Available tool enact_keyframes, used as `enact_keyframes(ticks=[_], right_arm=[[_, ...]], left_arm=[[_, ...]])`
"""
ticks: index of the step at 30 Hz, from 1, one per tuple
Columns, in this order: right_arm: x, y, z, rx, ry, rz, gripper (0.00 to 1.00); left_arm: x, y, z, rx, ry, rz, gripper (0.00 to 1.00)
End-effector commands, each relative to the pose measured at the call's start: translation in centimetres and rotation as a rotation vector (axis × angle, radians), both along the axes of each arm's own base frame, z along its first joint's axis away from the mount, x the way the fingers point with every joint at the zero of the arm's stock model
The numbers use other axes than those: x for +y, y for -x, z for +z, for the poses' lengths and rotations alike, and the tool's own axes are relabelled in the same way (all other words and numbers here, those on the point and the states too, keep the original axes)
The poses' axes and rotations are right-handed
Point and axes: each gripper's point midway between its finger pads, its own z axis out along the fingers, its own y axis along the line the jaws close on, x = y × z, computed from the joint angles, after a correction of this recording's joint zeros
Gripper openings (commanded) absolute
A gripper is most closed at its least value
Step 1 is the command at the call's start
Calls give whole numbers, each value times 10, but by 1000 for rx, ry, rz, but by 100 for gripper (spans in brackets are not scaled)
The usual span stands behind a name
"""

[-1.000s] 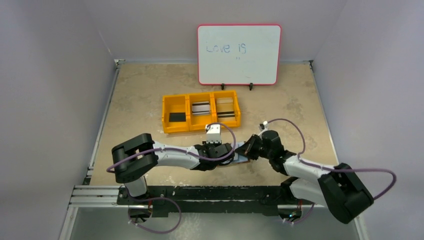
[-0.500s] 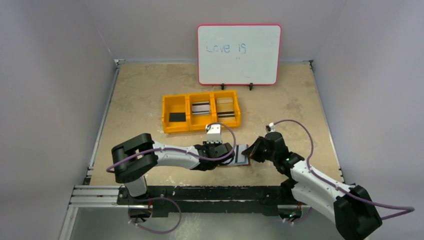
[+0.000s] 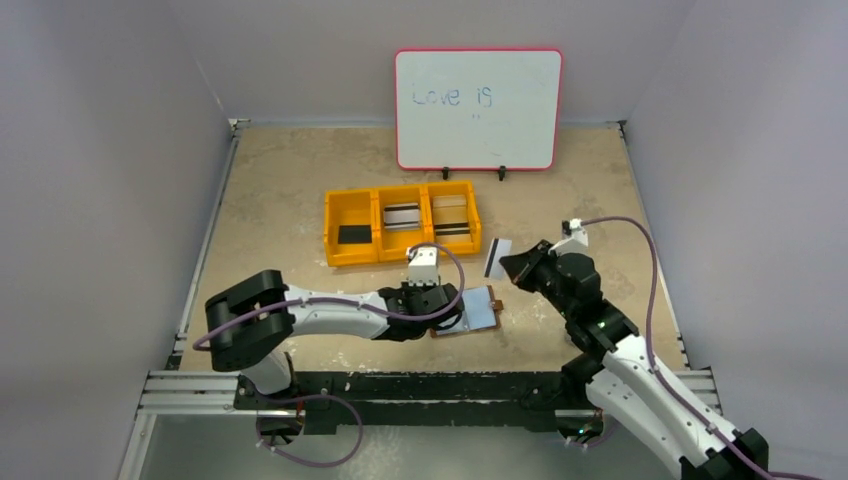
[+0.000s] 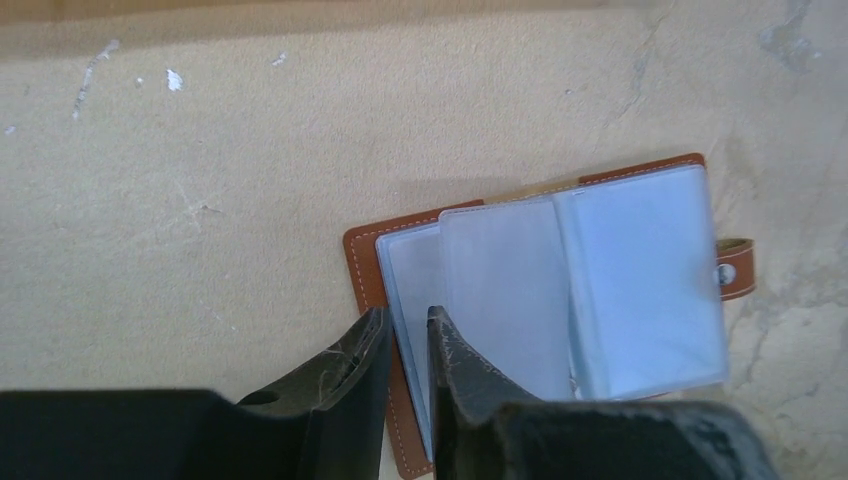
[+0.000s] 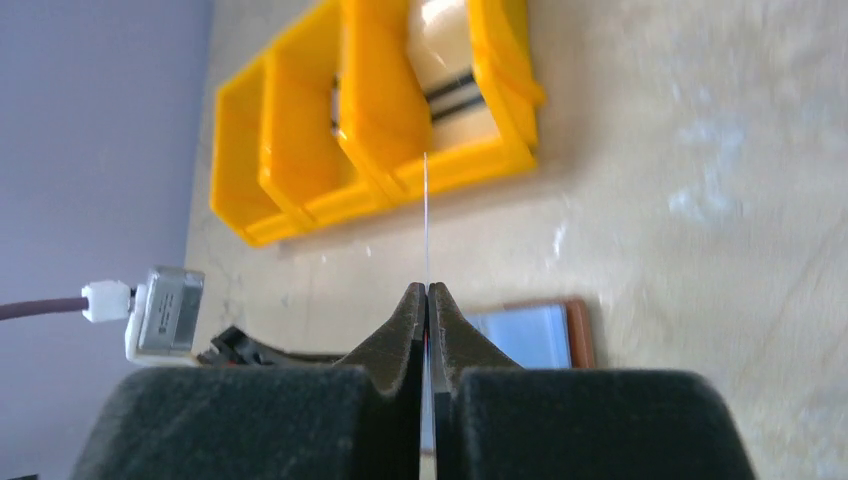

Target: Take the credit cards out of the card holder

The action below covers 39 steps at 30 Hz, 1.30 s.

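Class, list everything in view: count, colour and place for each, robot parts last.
table: one, beige, beneath everything
whiteboard: one, white with red frame, at the back
bin: one, yellow, three compartments, table centre
cards in bin: at least three, black left, grey-white middle, beige right
card holder: one, brown, open, beside left gripper
held card: one, white with dark stripe, in right gripper
left gripper: one, black, narrowly open over card holder
right gripper: one, black, shut on held card
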Motion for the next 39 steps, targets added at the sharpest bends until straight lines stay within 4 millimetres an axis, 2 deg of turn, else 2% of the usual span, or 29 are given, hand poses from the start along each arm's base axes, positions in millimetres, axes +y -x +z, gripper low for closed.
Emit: enact_keyframes(ticks=[1, 3, 5, 8, 11, 16, 21, 25, 27, 30, 32, 34, 37, 39], right_arm=[[-2, -41, 86, -365, 47, -22, 0], [11, -53, 100, -461, 136, 67, 0], [17, -63, 127, -559, 183, 91, 0], [33, -60, 162, -772, 172, 172, 0], [41, -59, 172, -891, 182, 212, 0], [64, -69, 157, -910, 321, 371, 0], [78, -70, 150, -965, 415, 479, 0], [93, -74, 141, -1009, 495, 569, 0], [105, -82, 129, -984, 546, 633, 0], [126, -99, 113, -947, 658, 722, 0], [138, -107, 105, -979, 753, 795, 0], [141, -121, 101, -978, 820, 781, 0], [158, -132, 97, -978, 825, 840, 0], [175, -140, 86, -939, 815, 895, 0]], left_arm=[[13, -8, 41, -79, 45, 54, 25], [28, -11, 58, -118, 63, 99, 32], [40, -11, 72, -159, 105, 118, 42], [66, -11, 86, -215, 137, 146, 51], [94, -17, 92, -224, 105, 189, 58], [147, -34, 90, -209, -14, 300, 62], [168, -50, 106, -197, 19, 342, 66], [201, -55, 115, -192, -29, 416, 70], [218, -55, 119, -180, -42, 441, 76], [242, -52, 127, -162, -57, 488, 77], [256, -48, 138, -176, -88, 509, 78], [270, -42, 151, -198, -128, 537, 79], [281, -35, 162, -219, -139, 558, 80], [283, -33, 165, -233, -122, 559, 80]])
